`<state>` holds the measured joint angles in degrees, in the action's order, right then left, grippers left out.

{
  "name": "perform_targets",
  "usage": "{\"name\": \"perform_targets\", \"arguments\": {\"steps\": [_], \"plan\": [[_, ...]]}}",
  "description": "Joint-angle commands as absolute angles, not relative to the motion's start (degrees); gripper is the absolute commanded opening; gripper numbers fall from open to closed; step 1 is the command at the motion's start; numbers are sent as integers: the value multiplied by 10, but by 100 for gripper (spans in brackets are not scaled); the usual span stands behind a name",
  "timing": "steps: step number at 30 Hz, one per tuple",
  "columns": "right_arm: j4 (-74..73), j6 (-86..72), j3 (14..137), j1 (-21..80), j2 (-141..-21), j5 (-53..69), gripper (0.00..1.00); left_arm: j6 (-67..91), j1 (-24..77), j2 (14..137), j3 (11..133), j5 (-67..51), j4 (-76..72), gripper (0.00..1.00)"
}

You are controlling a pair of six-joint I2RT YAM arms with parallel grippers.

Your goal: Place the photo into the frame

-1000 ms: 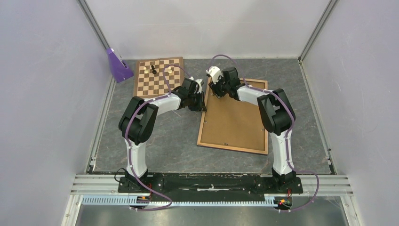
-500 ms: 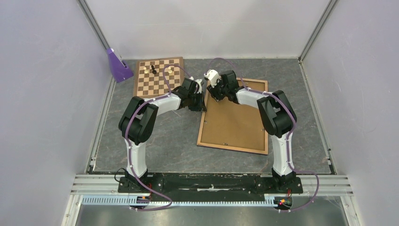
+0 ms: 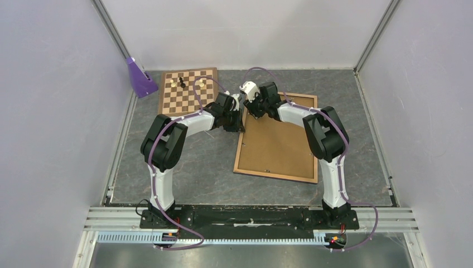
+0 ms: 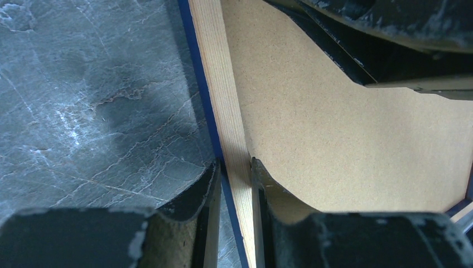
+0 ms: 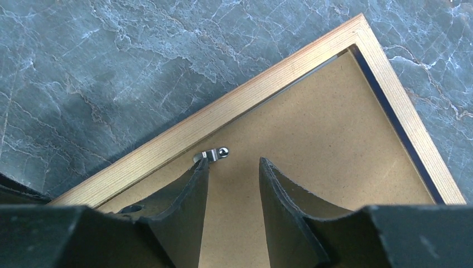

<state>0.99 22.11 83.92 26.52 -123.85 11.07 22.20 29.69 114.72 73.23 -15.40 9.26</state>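
Note:
The frame lies back up on the table, light wood rails with a dark blue edge. A plain brown backing board fills it. The photo is not in view. My left gripper is shut on the frame's left rail, one finger on each side. My right gripper is open over the board near the frame's far left corner. Its left fingertip touches a small metal clip beside the wood rail.
A chessboard with a few pieces lies at the back left, close behind my left arm. A purple object stands by the left wall. Grey walls enclose the marbled table. The two wrists are close together.
My right gripper has shifted a little to the left, toward the frame's far left corner. My left gripper and the frame have not moved.

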Motion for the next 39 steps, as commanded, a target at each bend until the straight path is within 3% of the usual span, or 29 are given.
{"name": "perform_targets", "arguments": {"steps": [1, 16, 39], "plan": [[5, 225, 857, 267, -1259, 98, 42, 191, 297, 1161, 739, -176, 95, 2], [10, 197, 887, 267, -1285, 60, 41, 192, 298, 1162, 737, -180, 95, 2], [12, 154, 886, 243, -1218, 79, 41, 193, 297, 1168, 740, -185, 94, 2]]}}
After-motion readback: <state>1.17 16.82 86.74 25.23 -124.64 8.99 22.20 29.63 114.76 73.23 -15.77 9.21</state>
